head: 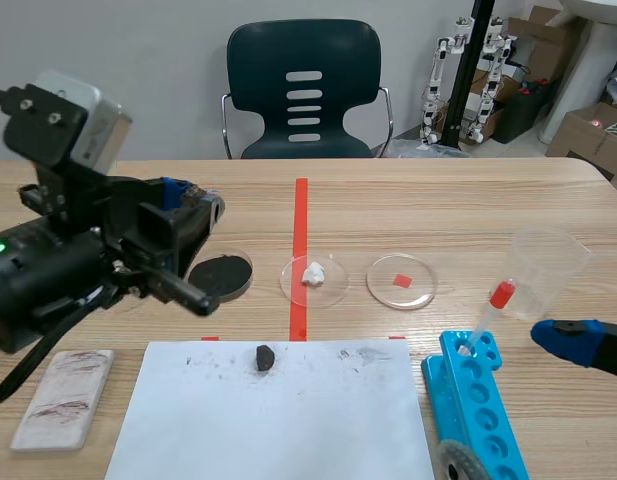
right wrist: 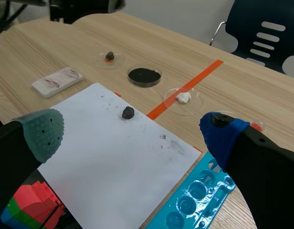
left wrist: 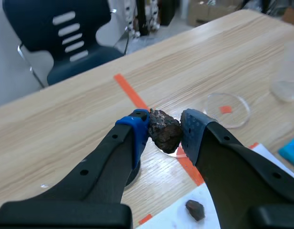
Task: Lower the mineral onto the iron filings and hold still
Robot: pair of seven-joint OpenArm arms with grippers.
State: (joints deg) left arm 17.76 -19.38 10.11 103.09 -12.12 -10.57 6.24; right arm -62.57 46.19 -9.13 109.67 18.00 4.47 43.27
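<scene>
**Inspector:** State of the left fingers [left wrist: 190, 130]?

**Assistant:** Clenched on the mineral [left wrist: 165, 131], pinched between both blue pads and held off the table [head: 438, 210].

**Inspector:** The iron filings [head: 220, 276]?

**Assistant:** In a black dish [head: 250, 272] below and just beside those fingers, partly hidden by them. The mineral is not touching them.

**Inspector:** Clearances?

**Assistant:** The white-lump dish [head: 314, 279] sits just beside the black dish. The edge of the white sheet [head: 273, 420] is near. There is bare table out to the far edge.

**Inspector:** Right fingers [right wrist: 222, 136]?

**Assistant:** Spread wide, grasping nothing, well apart from the filings.
</scene>
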